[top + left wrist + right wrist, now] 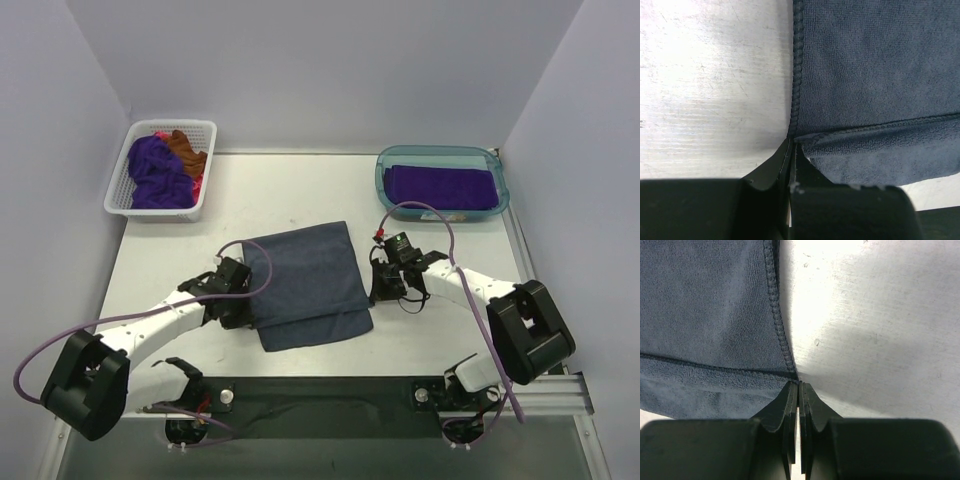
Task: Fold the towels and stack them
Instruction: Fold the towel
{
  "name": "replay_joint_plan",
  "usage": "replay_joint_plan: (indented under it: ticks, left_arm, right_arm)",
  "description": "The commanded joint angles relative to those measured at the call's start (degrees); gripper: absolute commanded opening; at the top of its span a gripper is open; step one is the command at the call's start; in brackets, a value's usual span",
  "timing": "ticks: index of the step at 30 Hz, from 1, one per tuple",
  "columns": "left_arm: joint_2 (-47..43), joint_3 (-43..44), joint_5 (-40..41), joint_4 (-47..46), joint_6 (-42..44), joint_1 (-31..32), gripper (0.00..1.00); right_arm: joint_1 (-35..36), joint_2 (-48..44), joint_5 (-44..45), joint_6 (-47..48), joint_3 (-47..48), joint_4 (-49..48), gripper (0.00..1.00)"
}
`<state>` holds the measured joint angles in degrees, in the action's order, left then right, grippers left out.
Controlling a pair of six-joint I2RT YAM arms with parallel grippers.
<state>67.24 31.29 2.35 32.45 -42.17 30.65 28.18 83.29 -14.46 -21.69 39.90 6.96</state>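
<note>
- Two grippers are seen, one on each arm, and both are lowered to the bare metal table [450, 335].
- One dark slate blue-grey cloth towel [305, 280] is laid flat at the middle of the table, between the two grippers. It is doubled over, and a strip of the lower layer is left showing along the near edge.
- One deep purple towel [440, 187] is seen folded flat inside the single teal translucent tub [380, 185], at the far right of the table.
- One white lattice basket [120, 195] is placed at the far left. Crumpled cloth in three colours is heaped in it: a purple towel [155, 172], a rust-brown towel [185, 150] and a bit of pink towel [198, 185]. How many pieces make up the heap cannot be counted for certain.
- The left gripper [791, 150] is closed, jaws pressed together. Its tips are set against the left hem of the slate towel, where the edge of the upper layer meets the lower one.
- The right gripper [798, 386] is likewise fully closed, with only a hairline slit between its jaws. Its tips are touching the right hem at the corner of the upper layer.
- Whether any cloth is nipped between either pair of jaws cannot be told.
</note>
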Motion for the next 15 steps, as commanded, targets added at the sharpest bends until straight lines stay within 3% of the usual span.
replay_joint_plan:
  ticks: [1,8,15]
  left_arm:
    - [-2.3,-0.9,2.6,0.1,-0.7,0.1,0.00]
    - [-3.4,1.2,3.1,1.9,-0.4,0.0,0.00]
    - [-4.7,12.8,7.2,10.2,1.1,0.3,0.00]
  right_arm:
    - [-0.3,-0.3,2.2,-0.1,-0.3,0.9,0.00]
    - [-0.3,-2.2,1.8,0.3,1.9,1.3,0.00]
    - [-0.3,-8.0,3.3,2.1,10.1,6.4,0.00]
